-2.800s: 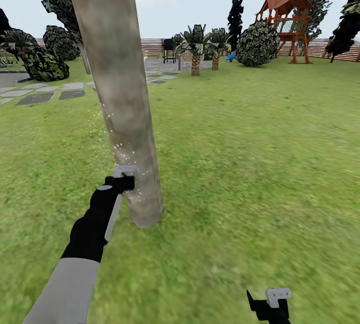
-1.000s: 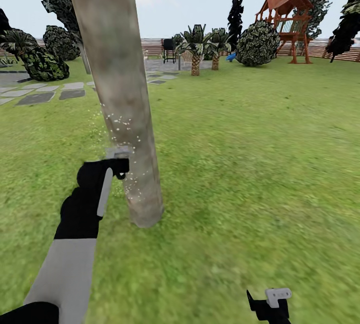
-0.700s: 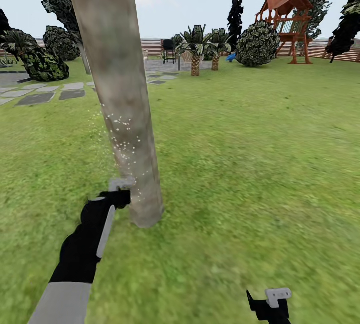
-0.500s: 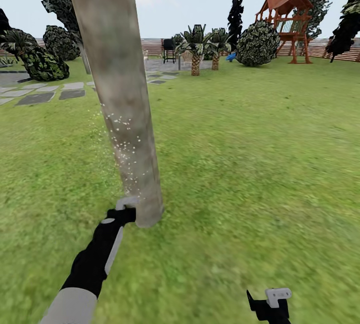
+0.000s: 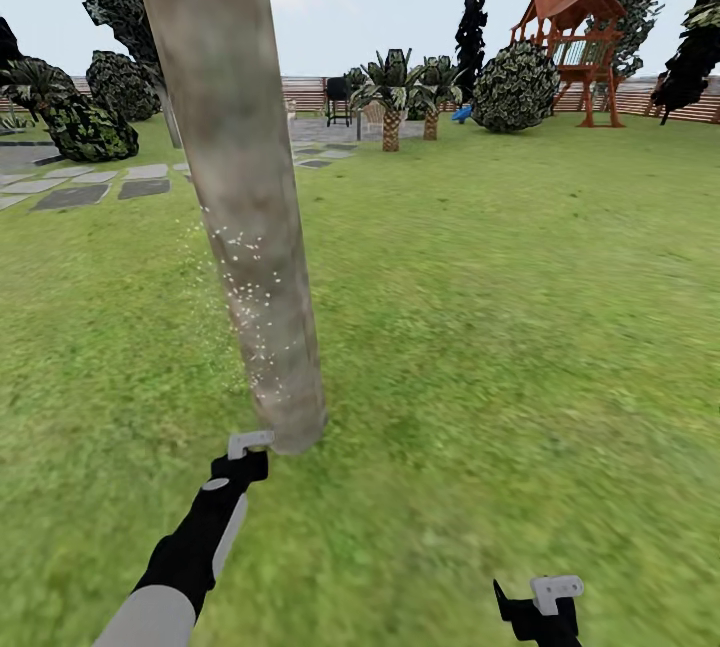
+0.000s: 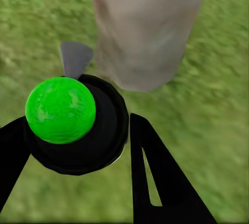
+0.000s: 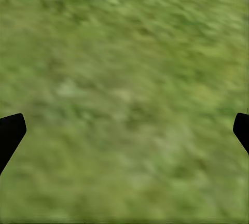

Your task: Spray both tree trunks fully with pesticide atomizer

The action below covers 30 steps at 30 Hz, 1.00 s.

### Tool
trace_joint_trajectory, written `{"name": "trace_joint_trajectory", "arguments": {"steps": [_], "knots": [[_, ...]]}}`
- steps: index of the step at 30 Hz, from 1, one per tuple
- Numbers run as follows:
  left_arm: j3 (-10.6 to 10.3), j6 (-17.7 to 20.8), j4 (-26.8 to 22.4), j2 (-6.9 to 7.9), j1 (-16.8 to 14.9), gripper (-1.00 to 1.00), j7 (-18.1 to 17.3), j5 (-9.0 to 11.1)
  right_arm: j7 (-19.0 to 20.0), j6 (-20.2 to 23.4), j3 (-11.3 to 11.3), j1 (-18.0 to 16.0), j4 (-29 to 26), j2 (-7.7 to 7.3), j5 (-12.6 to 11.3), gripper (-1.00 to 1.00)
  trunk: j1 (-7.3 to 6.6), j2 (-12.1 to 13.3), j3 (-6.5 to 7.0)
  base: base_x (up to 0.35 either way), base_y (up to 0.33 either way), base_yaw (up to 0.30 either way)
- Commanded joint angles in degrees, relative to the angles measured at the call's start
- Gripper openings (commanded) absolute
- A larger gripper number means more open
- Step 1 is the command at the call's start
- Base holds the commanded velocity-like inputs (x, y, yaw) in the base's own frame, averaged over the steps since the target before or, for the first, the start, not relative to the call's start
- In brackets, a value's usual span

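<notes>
Head view: one speckled tree trunk, two arms, no atomizer visible.

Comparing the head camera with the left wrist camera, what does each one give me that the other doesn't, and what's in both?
Head view: the playset, fence, stepping stones and the open right gripper.
Left wrist view: the atomizer up close, dark and round with a green ball, held between the left fingers.
Both: the trunk with pale specks, its base on grass, and the left gripper beside that base.
</notes>
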Motion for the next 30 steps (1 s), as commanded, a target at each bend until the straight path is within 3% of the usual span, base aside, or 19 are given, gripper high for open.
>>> {"name": "trace_joint_trajectory", "arguments": {"steps": [1, 7, 12, 24, 30], "knots": [[0.05, -0.01, 0.07, 0.00, 0.01, -1.00, 0.00, -0.02, 0.04, 0.00, 0.00, 0.00, 0.00, 0.00, -0.01, 1.00, 0.00, 0.00, 0.00, 0.000, -0.195, 0.000], [0.71, -0.11, 0.56, -0.14, 0.01, -1.00, 0.00, 0.08, 0.07, 0.00, 0.00, 0.00, 0.00, 0.00, -0.03, 1.00, 0.00, 0.00, 0.00, 0.000, -0.259, 0.000], [0.65, -0.19, 0.62, -0.02, 0.00, -1.00, -0.01, 2.32, 0.07, 0.00, 0.00, 0.00, 0.00, 0.00, -0.03, 1.00, 0.00, 0.00, 0.00, 0.000, -0.271, 0.000], [0.79, -0.11, 0.69, 0.01, 0.01, -1.00, -0.08, 2.53, 0.07, 0.00, 0.00, 0.00, 0.00, 0.02, 0.00, 1.00, 0.00, 0.00, -0.20, 0.000, -0.271, 0.195], [0.80, -0.11, 0.89, 0.01, 0.00, -1.00, -0.09, 2.53, 0.12, 0.00, 0.00, 0.00, 0.00, 0.02, -0.01, 1.00, 0.00, 0.00, -0.22, 0.000, -0.271, 0.031]]}}
